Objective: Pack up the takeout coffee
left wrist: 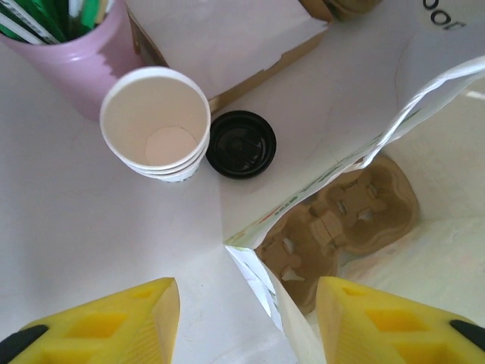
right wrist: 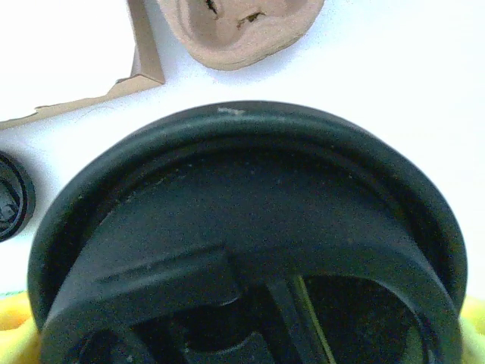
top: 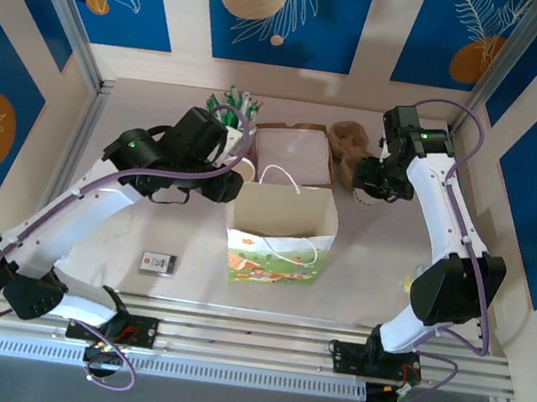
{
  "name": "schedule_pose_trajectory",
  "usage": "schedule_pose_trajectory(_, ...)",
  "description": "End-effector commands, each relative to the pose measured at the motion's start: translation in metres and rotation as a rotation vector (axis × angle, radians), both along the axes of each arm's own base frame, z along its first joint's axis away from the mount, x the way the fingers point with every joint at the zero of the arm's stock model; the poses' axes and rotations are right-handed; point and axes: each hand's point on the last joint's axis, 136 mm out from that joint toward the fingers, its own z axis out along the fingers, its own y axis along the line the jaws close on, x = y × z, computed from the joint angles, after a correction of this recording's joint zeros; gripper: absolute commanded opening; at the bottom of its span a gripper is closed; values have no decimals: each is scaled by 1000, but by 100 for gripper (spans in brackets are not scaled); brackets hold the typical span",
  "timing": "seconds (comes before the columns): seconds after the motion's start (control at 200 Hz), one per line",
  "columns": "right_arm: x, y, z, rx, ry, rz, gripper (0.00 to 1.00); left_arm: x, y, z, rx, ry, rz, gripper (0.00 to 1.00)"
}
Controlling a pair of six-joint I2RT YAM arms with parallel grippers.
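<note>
My right gripper (top: pixel 376 183) has its fingers closed around the takeout coffee (right wrist: pixel 242 220), behind and to the right of the paper bag (top: pixel 282 225). My left gripper (left wrist: pixel 246 322) is half open and empty over the bag's rim. I judge the cup is not yet packed.

Only a few legible printed letters

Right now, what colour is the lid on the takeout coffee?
Black. The takeout coffee's lid shows best in the right wrist view.

Blue leaf-patterned wall panels (top: pixel 277 10) around pale table (top: pixel 356 290)
</note>
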Motion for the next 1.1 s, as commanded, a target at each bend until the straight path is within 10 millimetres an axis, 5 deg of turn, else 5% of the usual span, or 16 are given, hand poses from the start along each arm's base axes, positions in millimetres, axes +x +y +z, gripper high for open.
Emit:
schedule_pose_trajectory(0.0,-13,2,34,-20,-62,33,81,4,15,20,-33,-73,43,51)
schedule_pose_trajectory(0.535,-53,22,91,-11,-165,134,81,19,55,21,-59,-143,180,55)
schedule_pose_trajectory(1.095,-83,48,141,-16,-258,237,81,23,59,10,-84,-122,208,56)
